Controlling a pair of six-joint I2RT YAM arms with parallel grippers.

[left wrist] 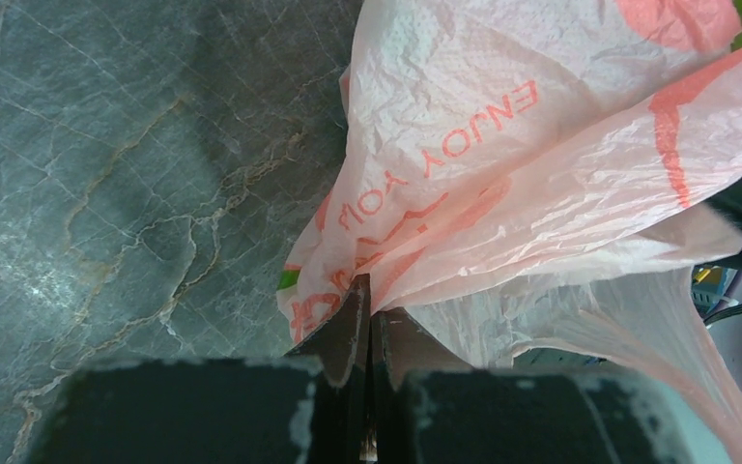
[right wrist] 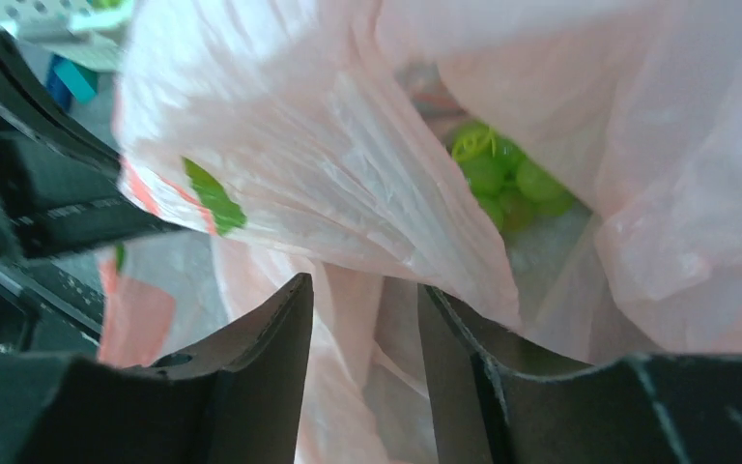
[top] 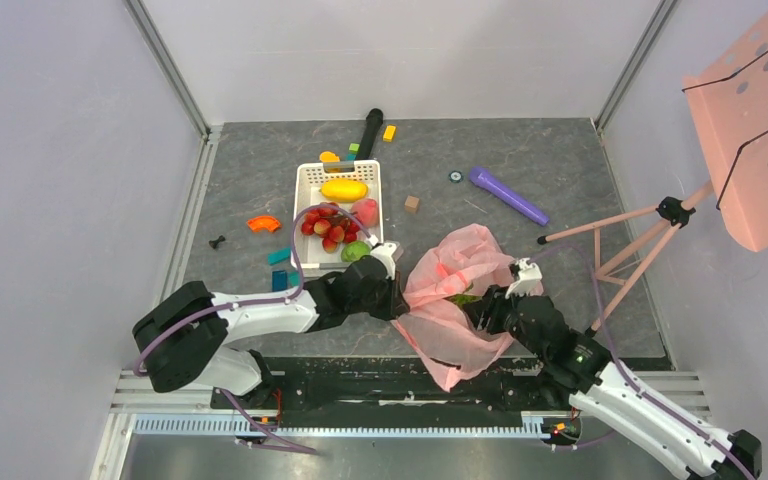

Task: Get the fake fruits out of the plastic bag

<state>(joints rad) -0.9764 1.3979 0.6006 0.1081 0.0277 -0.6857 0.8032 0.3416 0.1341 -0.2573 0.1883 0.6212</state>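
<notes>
The pink plastic bag (top: 457, 290) lies crumpled at the table's near edge between both arms. My left gripper (left wrist: 372, 300) is shut on a fold of the plastic bag (left wrist: 541, 145) at its left side. My right gripper (right wrist: 367, 290) is open at the bag's right side, with loose film of the plastic bag (right wrist: 348, 164) hanging between its parted fingers. A green bunch of small round fake fruits (right wrist: 507, 179) shows inside the bag's mouth, also as a green spot (top: 463, 297) from above. More fake fruits lie in the white basket (top: 338, 168): a yellow one (top: 344, 190), red berries (top: 325, 228), a pink one (top: 365, 212) and a green apple (top: 356, 250).
A purple cylinder (top: 508, 195) lies behind the bag at the right, a black cylinder (top: 369, 130) at the back. Small blocks are scattered about: a brown cube (top: 412, 203), an orange arch (top: 263, 223). A pink perforated stand (top: 750, 130) on tripod legs reaches in from the right.
</notes>
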